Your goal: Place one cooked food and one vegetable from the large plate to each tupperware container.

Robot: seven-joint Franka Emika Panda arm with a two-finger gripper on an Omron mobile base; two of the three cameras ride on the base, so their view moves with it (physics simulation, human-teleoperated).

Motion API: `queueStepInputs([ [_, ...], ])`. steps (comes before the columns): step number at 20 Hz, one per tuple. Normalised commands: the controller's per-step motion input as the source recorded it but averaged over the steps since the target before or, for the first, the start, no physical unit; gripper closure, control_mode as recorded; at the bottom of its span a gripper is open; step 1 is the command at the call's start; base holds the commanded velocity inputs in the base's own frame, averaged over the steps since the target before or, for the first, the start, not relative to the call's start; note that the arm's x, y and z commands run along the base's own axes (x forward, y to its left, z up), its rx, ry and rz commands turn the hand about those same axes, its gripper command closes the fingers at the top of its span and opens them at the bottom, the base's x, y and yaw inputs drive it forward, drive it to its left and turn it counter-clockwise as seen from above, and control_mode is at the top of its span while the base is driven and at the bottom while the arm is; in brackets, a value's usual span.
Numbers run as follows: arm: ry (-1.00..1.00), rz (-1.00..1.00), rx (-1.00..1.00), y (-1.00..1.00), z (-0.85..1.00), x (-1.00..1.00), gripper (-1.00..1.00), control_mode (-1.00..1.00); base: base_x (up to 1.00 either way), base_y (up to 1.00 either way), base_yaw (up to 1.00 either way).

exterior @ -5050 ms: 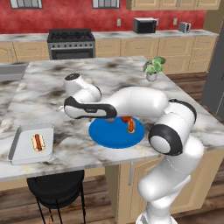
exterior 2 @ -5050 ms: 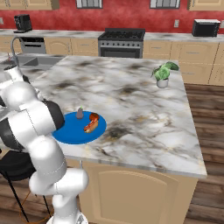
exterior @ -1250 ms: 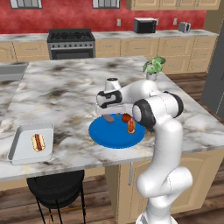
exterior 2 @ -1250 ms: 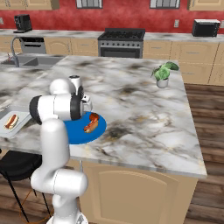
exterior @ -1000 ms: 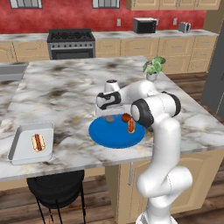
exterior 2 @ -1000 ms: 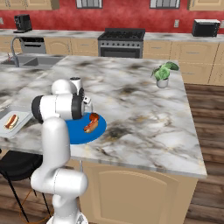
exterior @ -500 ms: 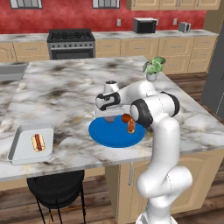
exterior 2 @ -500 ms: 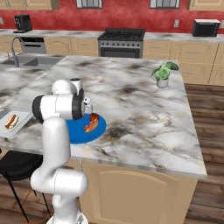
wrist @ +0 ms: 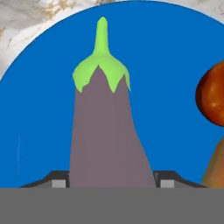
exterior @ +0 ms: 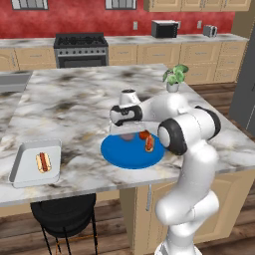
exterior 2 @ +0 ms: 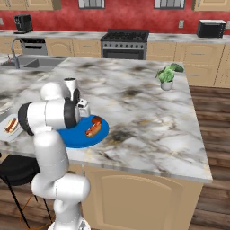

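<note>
Hot dog (exterior 2: 93,129) on blue plate (exterior 2: 74,139)

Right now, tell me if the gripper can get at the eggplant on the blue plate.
Yes, apparently: the gripper is open just above the eggplant, its fingers at either side of the body over the large plate, nothing between them.

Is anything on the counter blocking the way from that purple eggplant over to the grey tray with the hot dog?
Nothing visible. The gripper is open just above the eggplant on the blue plate; bare marble lies between it and the tray.
</note>
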Motion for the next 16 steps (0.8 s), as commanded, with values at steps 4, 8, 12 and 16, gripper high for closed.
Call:
queueStepInputs([
  [4, -0.19, 0.00, 0.00, 0.00, 0.53, -1.00, 1.00, -1.00, 0.00, 0.00, 0.00],
  [8, -0.33, -0.02, 0.00, 0.27, 0.61, -0.93, 1.00, -1.00, 0.00, 0.00, 0.00],
  [12, -0.21, -0.04, 0.01, 0.77, 0.41, -0.59, 1.00, -1.00, 0.00, 0.00, 0.00],
  [16, -0.10, -0.01, 0.01, 0.97, 0.19, -0.29, 1.00, -1.00, 0.00, 0.00, 0.00],
])
